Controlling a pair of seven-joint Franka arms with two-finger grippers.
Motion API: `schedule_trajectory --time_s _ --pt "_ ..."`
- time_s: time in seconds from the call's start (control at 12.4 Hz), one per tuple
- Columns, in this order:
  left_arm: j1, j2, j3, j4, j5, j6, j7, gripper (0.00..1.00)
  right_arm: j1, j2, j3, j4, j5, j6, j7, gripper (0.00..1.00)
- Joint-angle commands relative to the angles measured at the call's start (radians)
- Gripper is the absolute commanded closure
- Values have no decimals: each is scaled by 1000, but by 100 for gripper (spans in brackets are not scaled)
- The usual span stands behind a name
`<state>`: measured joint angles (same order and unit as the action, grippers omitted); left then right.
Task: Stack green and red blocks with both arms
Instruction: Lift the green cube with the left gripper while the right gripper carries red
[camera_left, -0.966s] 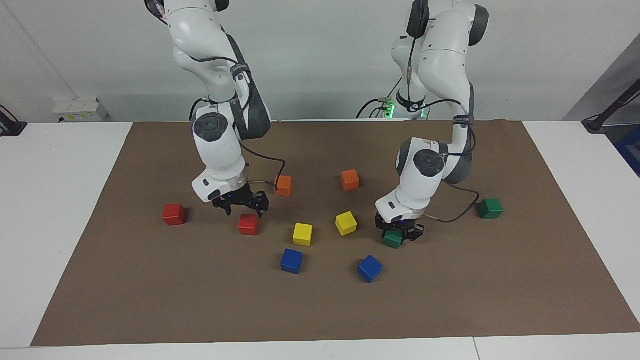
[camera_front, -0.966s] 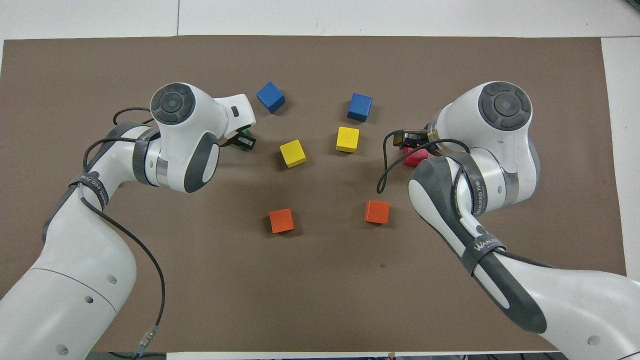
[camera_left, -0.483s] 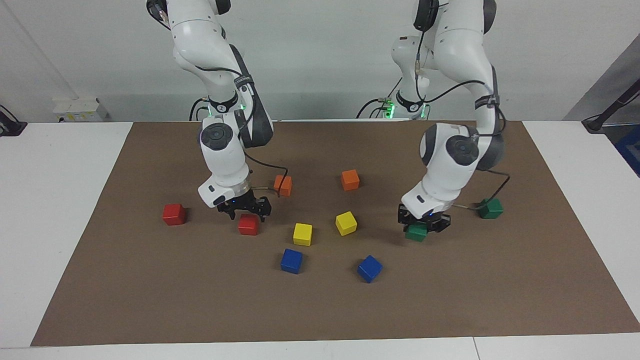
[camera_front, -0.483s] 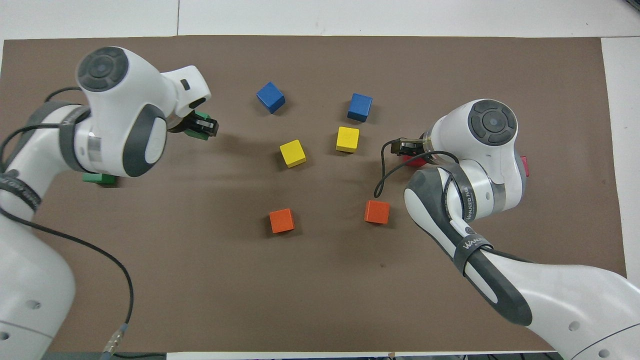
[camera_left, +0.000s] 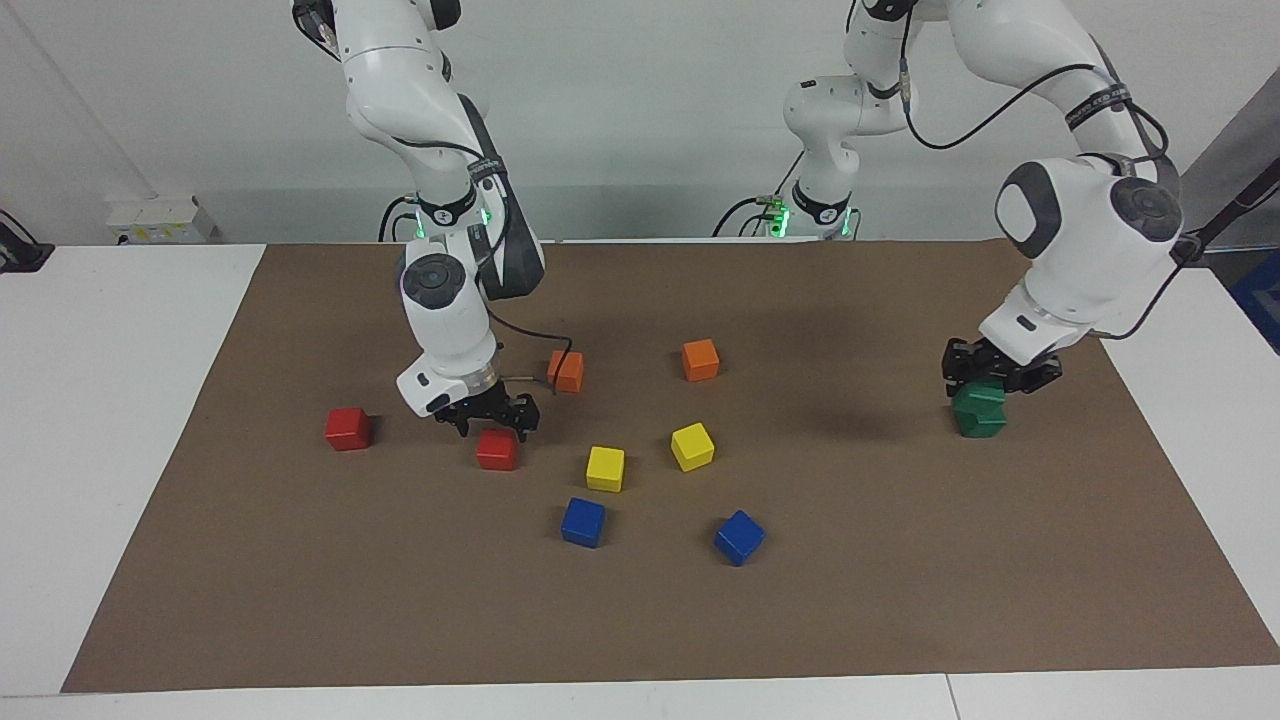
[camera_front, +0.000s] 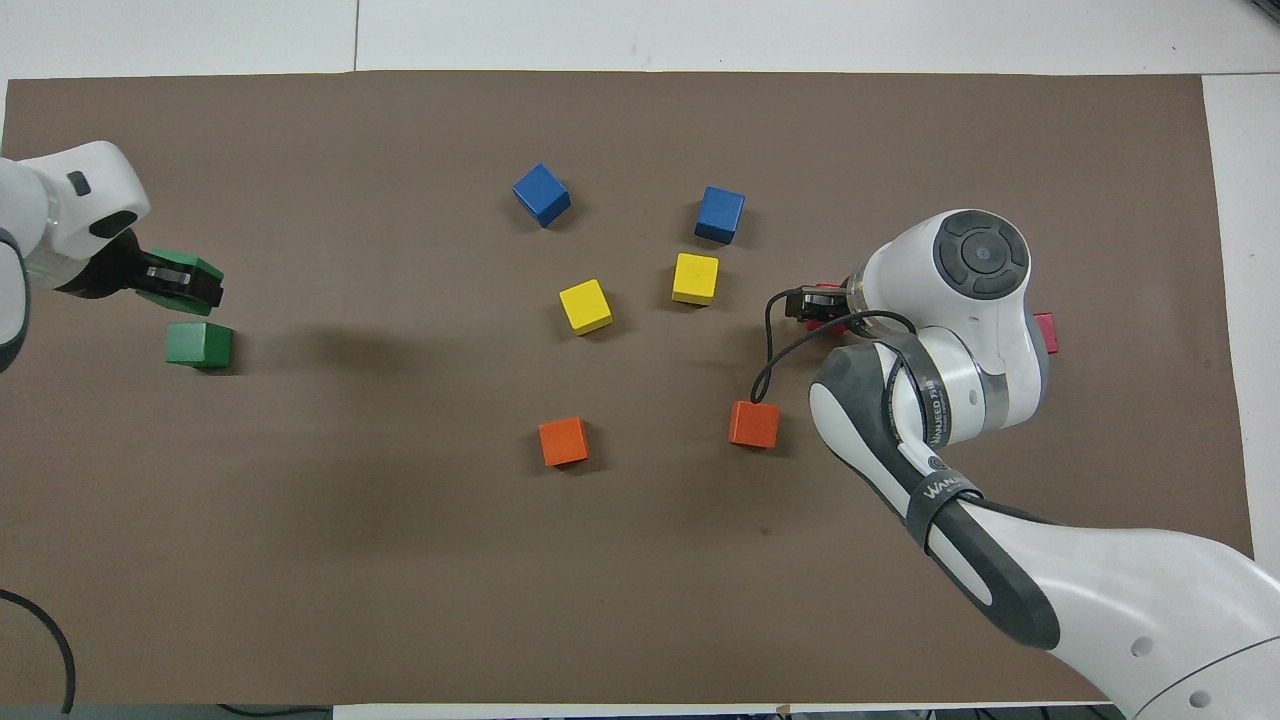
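Note:
My left gripper (camera_left: 990, 383) is shut on a dark green block (camera_left: 978, 396) and holds it high up near the second green block (camera_left: 980, 422), at the left arm's end of the mat. In the overhead view the held block (camera_front: 186, 275) shows beside the lying one (camera_front: 200, 344). They do not touch. My right gripper (camera_left: 490, 418) is open, low over a red block (camera_left: 497, 449), which it mostly hides in the overhead view (camera_front: 822, 312). The second red block (camera_left: 348, 428) lies toward the right arm's end, apart from the gripper.
On the brown mat (camera_left: 640, 620) lie two orange cubes (camera_left: 566, 370) (camera_left: 701, 359), two yellow cubes (camera_left: 605, 468) (camera_left: 692, 446) and two blue cubes (camera_left: 583, 521) (camera_left: 739, 537), all in the middle between the arms.
My left gripper has carried the green block from the middle of the mat to high up near the second green block. My right gripper has come down closer to the red block.

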<state>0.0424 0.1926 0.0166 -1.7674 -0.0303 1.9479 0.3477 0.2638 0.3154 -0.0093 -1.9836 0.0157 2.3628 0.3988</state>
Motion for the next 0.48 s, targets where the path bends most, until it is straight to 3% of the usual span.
schedule_trajectory --time_s 0.0,0.08,0.16,0.4 --pt "65 -21 -12 -43 6 40 17 100 -11 10 6 -24 10 49 12 50" --pt "88 -13 -9 -50 7 63 17 100 -11 8 6 -20 10 33 14 88" --pt "103 -9 -7 -60 7 89 17 100 -11 5 6 -18 10 24 14 100" --pt "129 -4 -9 -162 7 242 19 100 -14 -30 2 46 0 -115 8 100"
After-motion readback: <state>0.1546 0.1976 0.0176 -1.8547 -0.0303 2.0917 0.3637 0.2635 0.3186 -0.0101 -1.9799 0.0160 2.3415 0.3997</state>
